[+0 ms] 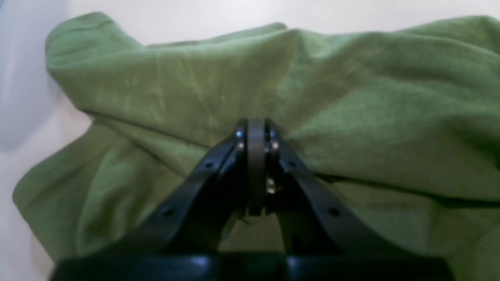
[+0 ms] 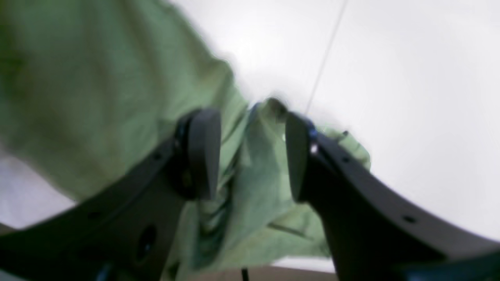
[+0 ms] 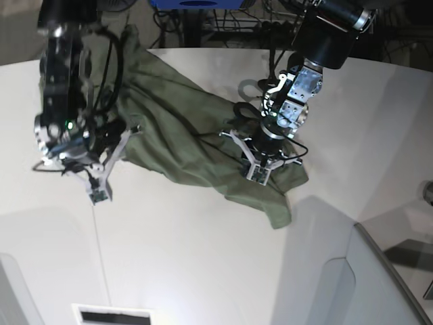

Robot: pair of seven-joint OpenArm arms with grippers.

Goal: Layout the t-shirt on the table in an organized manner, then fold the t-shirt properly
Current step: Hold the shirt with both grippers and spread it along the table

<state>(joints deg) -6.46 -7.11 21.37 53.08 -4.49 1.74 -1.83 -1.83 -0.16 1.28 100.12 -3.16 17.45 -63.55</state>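
bare table (image 3: pixel 203 250): open white top from 4 round to 8 o'clock, room for either of my arms to sweep.
t-shirt (image 3: pixel 176 128): rumpled band across the middle, from 10 to 3 o'clock.
my left gripper (image 3: pixel 260 169): jaws closed on the cloth.
my right gripper (image 2: pixel 250 156): jaws apart, a fold filling the gap.
grey panel (image 3: pixel 379 271): blocks 4 o'clock corner.

The base view looks down from overhead; both wrist views sit close above the t-shirt (image 3: pixel 183 128), their shared ground.

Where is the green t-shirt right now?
In the base view the t-shirt sprawls crumpled across the far half of the white table, stretched between both hands.
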